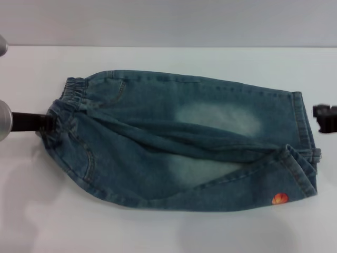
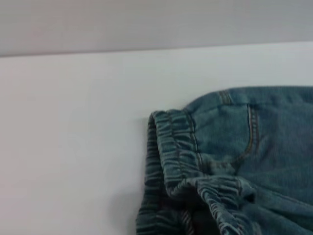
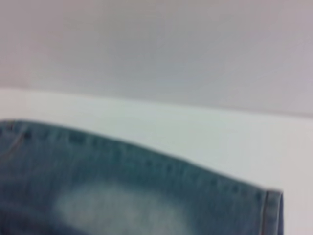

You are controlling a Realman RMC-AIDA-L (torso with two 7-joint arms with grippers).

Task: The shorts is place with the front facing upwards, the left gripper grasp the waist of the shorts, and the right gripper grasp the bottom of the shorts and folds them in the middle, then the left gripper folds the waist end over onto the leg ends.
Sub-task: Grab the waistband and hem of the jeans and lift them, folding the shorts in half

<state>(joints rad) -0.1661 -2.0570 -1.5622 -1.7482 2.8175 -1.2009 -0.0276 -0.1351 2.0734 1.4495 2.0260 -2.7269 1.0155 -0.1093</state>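
- shorts [image 1: 179, 142] lie flat across the white table [image 1: 158, 232], waist of the shorts [image 1: 66, 108] on the robot's left, leg ends [image 1: 303, 142] on its right; near hem corner flipped over by the orange print [image 1: 279, 198].
- left gripper [image 1: 48, 124] sits right at the waistband, which bunches around it; the fingers are clamped on fabric.
- right gripper [image 1: 325, 117] is just beside the far hem, apart from it; finger gap can't tell, mostly cut off at frame edge.
- Risk: left pinches only 1 layer of the puckered elastic, so the fold drags crooked. Flipped hem corner could make the right miss a layer.
- Neither wrist view shows its own fingers.
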